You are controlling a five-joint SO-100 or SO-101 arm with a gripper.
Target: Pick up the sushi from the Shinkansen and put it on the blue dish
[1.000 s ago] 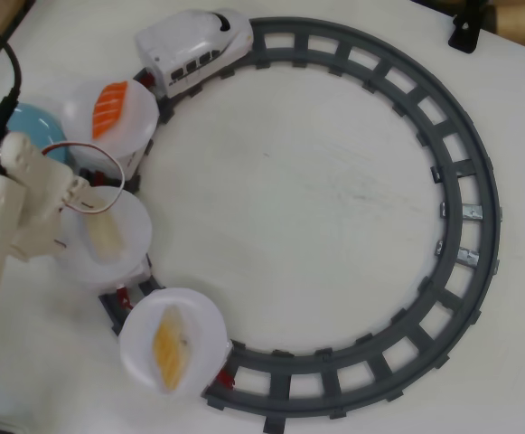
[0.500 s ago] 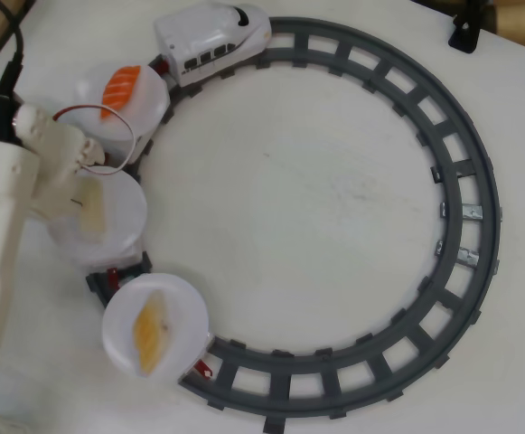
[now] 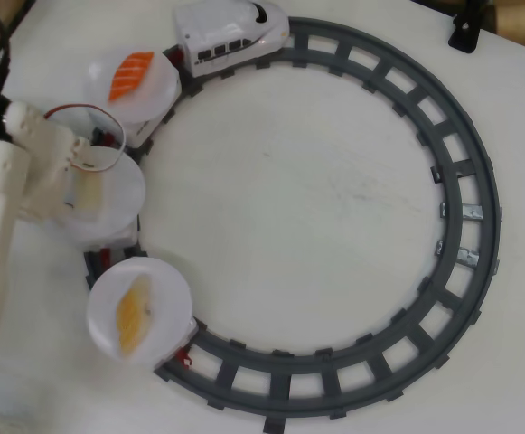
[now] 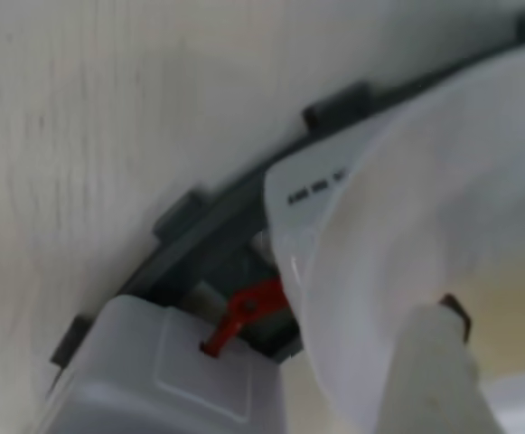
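My hand (image 3: 81,185), white plastic, sits at left in the overhead view over the middle round white plate (image 3: 117,203), right on a pale cream oblong piece (image 3: 89,192); can't tell if it's clenched. The small oblong yellow-orange sushi (image 3: 134,307) lies below my hand on the last glossy white plate (image 3: 167,303), long axis tilted, nearly vertical. Further right: white smooth rounded toy Shinkansen (image 3: 230,34) on grey ridged plastic track (image 3: 461,172), pale matte counter (image 3: 334,199). Blue dish not in view.

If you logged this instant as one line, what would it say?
gripper: over middle plate's pale sushi piece, jaw state unclear | sushi: untouched on rear plate | Shinkansen: on track
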